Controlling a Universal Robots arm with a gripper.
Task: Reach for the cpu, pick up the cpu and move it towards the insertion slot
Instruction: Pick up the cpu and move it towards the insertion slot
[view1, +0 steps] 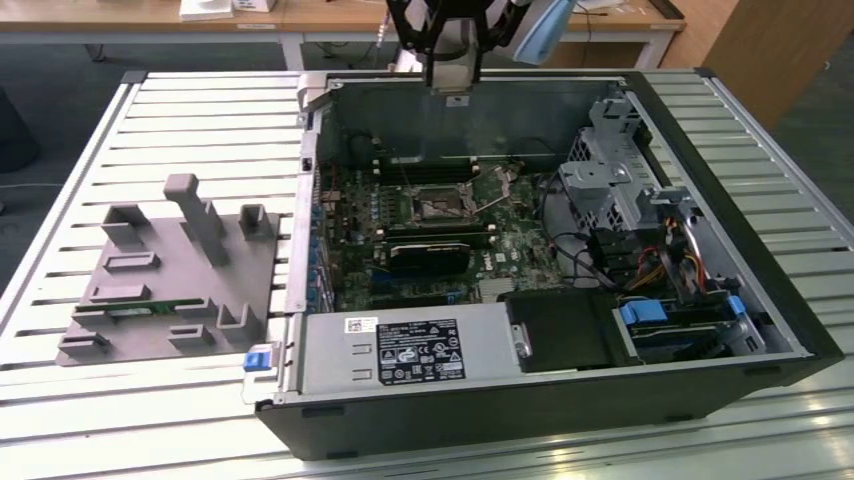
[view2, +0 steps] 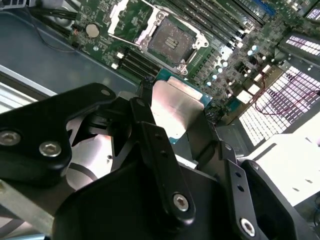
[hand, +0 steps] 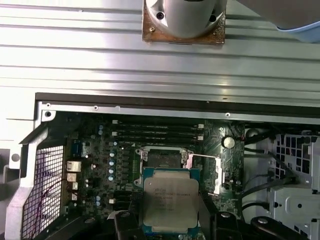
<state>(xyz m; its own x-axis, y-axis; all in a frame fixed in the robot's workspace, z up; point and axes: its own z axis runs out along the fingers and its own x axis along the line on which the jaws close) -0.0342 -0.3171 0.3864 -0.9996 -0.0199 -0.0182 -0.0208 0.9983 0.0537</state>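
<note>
Gripper (hand: 170, 220) has the cpu (hand: 169, 199) clamped between its fingers (view2: 162, 165), hanging in the air above the open pc case (view1: 747, 300), just short of the insertion slot (hand: 166, 157) on the motherboard (hand: 100, 165).

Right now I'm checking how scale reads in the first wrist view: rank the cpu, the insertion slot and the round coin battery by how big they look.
1. The cpu, held in the fingers, nearest the camera, so it looks oversized.
2. The insertion slot, partly hidden behind the cpu.
3. The coin battery, clearly smallest.
</note>
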